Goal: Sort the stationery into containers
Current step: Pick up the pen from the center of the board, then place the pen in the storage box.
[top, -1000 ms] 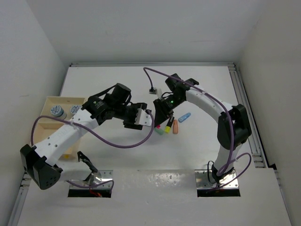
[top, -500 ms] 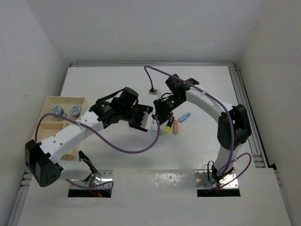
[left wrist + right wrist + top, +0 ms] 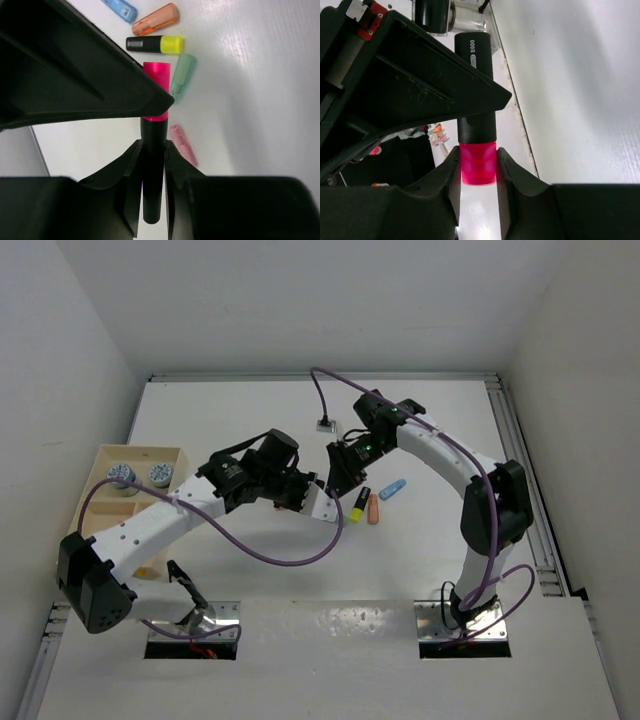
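Note:
A pink-capped black highlighter [image 3: 155, 90] is held between both grippers above the table. My left gripper [image 3: 152, 150] is shut on its black body. My right gripper [image 3: 478, 160] is shut on its pink cap [image 3: 478, 167]. In the top view the two grippers, left [image 3: 324, 502] and right [image 3: 338, 480], meet at the table's middle. Below them lie a yellow highlighter [image 3: 155, 44], a salmon stub [image 3: 156, 19], a blue stub [image 3: 120, 7], a green stub [image 3: 182, 75] and a pink stub [image 3: 183, 145]. The wooden tray [image 3: 100, 502] stands at the far left with two patterned rolls [image 3: 122, 476] in a back compartment.
A small white connector [image 3: 325, 425] on the purple cable lies behind the grippers. A metal rail [image 3: 520, 470] runs along the right edge. White walls close the table on three sides.
My left gripper has closed on the highlighter's black body at my right gripper. The right gripper has shifted slightly back with the pink cap.

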`<state>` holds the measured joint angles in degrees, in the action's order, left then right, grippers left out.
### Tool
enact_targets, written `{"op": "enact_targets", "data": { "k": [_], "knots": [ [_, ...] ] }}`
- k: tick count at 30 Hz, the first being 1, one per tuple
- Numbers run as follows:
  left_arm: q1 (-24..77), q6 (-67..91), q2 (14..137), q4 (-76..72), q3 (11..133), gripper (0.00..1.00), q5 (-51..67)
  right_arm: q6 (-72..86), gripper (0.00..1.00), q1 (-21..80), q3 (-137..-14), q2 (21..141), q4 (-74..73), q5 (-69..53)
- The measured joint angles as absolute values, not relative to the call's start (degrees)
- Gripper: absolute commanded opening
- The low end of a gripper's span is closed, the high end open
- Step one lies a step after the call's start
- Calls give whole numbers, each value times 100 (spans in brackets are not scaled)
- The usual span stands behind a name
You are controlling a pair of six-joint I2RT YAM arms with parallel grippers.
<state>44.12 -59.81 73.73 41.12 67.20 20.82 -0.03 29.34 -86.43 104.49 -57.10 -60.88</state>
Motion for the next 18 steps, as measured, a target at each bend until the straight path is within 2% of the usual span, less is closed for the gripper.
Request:
{"op": "enact_targets", "data": {
  "k": [2,4,6,9,13,18],
  "knots": [
    [4327,-5863,7371,4053,6720,0,2034,119,39,2840,-8678,10486,-5673,-6104],
    [4182,-5638,7371,3994,6722,0,1966,309,39,2733,-8689,10488,-5555,-5990],
    [3857,-5315,7363,3983,6733,0,1833,521,35,2512,-8694,10488,-5411,-5769],
    [3164,-4556,7363,4154,6882,0,1605,803,33,2086,-8694,10495,-5168,-4834],
    [1712,-3542,7297,4180,7159,0,1455,1223,35,1776,-8600,10492,-4858,-3446],
    [257,-2390,6770,4202,7072,0,1201,2176,36,1994,-8178,10595,-4580,-2244]
  ]
}}
